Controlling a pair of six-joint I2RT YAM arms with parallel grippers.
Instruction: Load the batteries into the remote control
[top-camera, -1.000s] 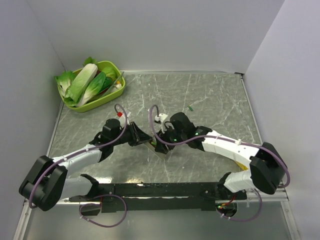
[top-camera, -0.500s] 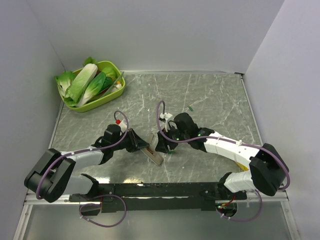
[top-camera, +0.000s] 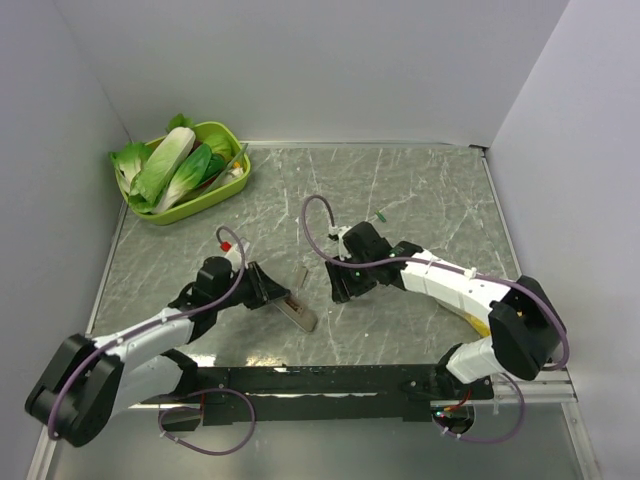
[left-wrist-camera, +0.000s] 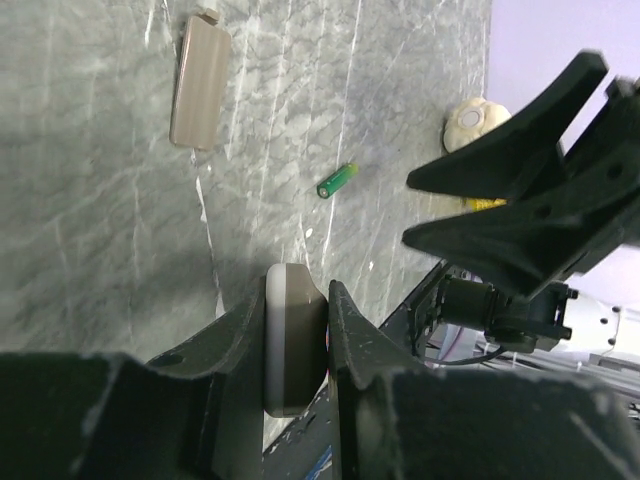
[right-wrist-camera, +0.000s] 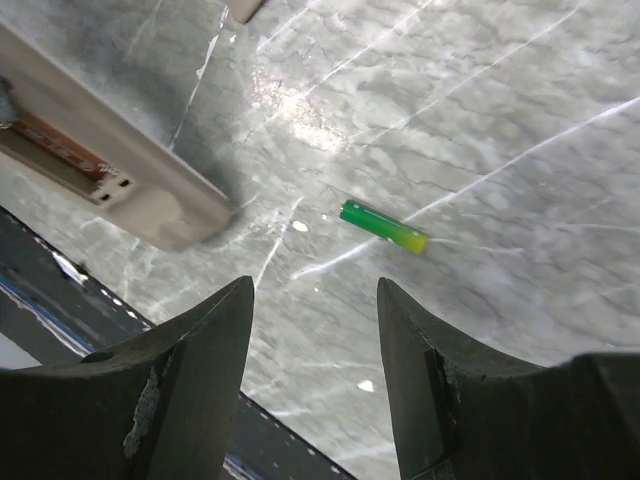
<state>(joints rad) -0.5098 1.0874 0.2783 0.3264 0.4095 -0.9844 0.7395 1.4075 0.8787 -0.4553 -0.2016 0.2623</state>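
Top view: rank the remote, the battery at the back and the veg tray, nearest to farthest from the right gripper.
1. Remote: just left of the right gripper, slightly nearer the bases.
2. Battery: lying on the table behind it, a little to the right.
3. Tray: far back-left corner.

On a marble table the left gripper holds a grey-brown remote control, the right gripper near it; one green battery lies apart, farther back
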